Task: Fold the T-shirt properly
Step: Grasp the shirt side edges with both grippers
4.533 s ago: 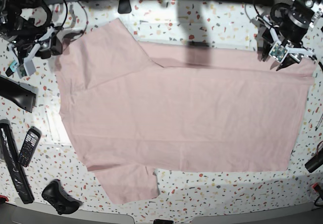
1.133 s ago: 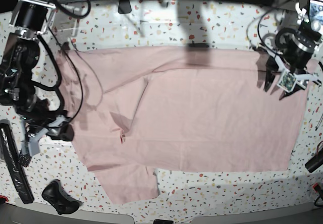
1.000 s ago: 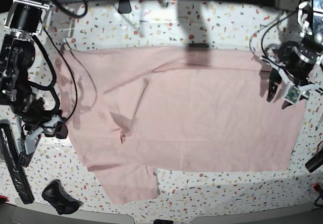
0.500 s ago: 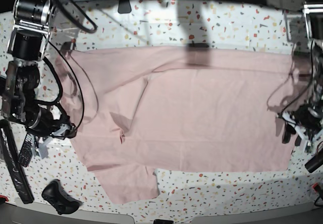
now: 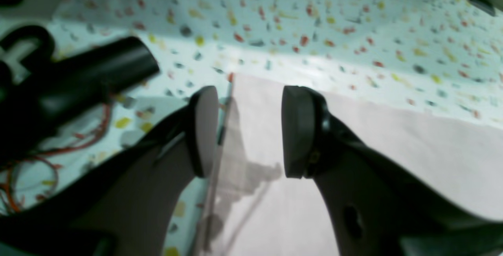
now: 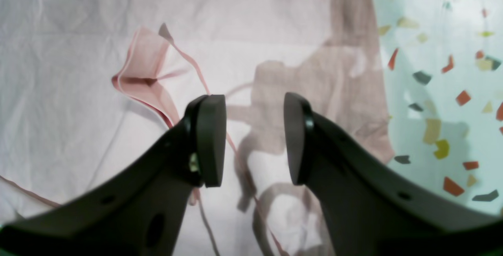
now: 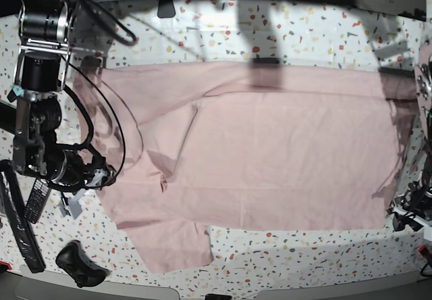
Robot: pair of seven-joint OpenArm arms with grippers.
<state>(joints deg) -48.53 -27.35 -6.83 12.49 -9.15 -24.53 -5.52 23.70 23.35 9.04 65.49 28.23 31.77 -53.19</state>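
Your right gripper [image 6: 254, 140] is hanging above the T-shirt [image 6: 70, 71] with its two dark fingers [image 6: 210, 140] standing apart, and nothing is sitting between the pads. The pale pink cloth is filling most of this view and is lying on the speckled table [image 6: 444, 75], which is showing only on the right side. A small fold [image 6: 147, 73] of cloth is standing up just left of the left finger, showing a darker pink inside. A thin seam is running down between the fingers. The gripper's shadow is falling on the cloth near its right edge.
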